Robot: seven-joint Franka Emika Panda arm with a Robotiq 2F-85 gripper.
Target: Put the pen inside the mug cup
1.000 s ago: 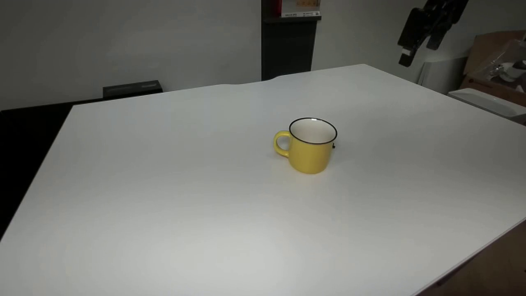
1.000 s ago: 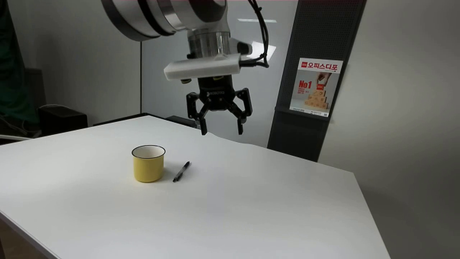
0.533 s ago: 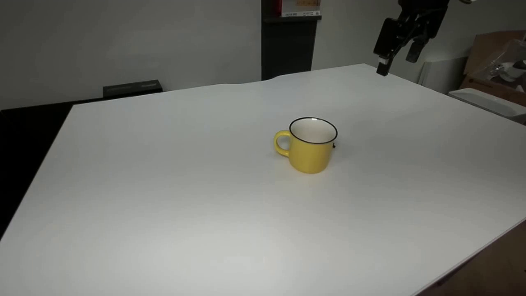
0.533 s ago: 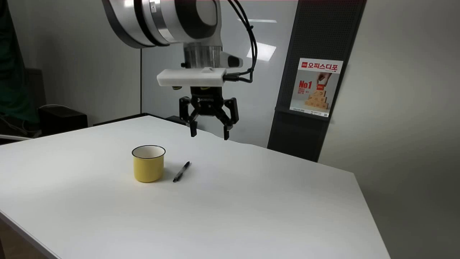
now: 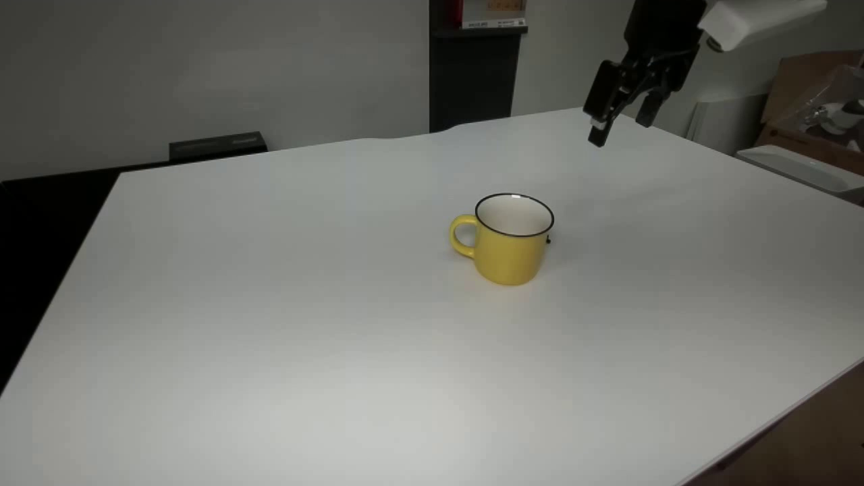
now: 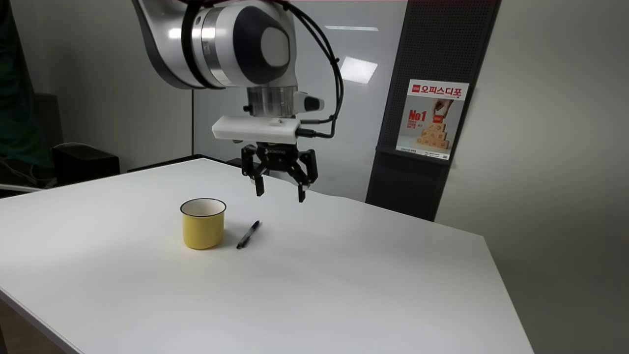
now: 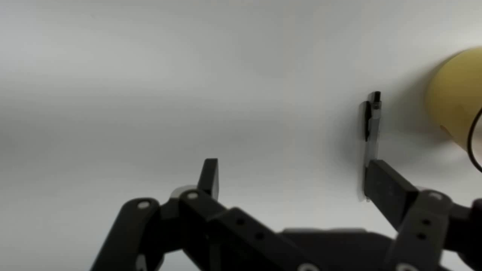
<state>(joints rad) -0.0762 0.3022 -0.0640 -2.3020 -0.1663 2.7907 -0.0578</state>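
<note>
In an exterior view the claw (image 6: 280, 196) hangs above the desk (image 6: 344, 280), fingers (image 6: 259, 187) parted and nothing between them. The pen (image 6: 248, 235) lies flat on the desk, lower than the claw and off to one side, with the mug cup (image 6: 203, 231) standing upright near the pen, a gap between the two. I judge this to be the approach: grasping, lifting, carrying and dropping are all left to do. A poster (image 6: 432, 119) and a black box (image 6: 84, 164) are well apart and should not hinder the work.

In an exterior view the handle (image 5: 454, 235) of the mug points away from the claw, and the pale inside shows no pen as far down as can be seen. A dark speck (image 5: 548, 239) just past the mug's wall is probably one end of the pen; the mug hides the rest. A cardboard box (image 5: 803, 71) and a white tray (image 5: 803, 169) lie beyond the desk's edge, out of the likely path.

In the wrist view one fingertip (image 7: 388, 188) hides part of the pen's lower end and the other is well apart, so the pen is not centred between them. The claw probably needs to shift towards the mug before going down. The mug, cut off at the view's edge, is the main hazard: a finger must fit between it and the pen.
</note>
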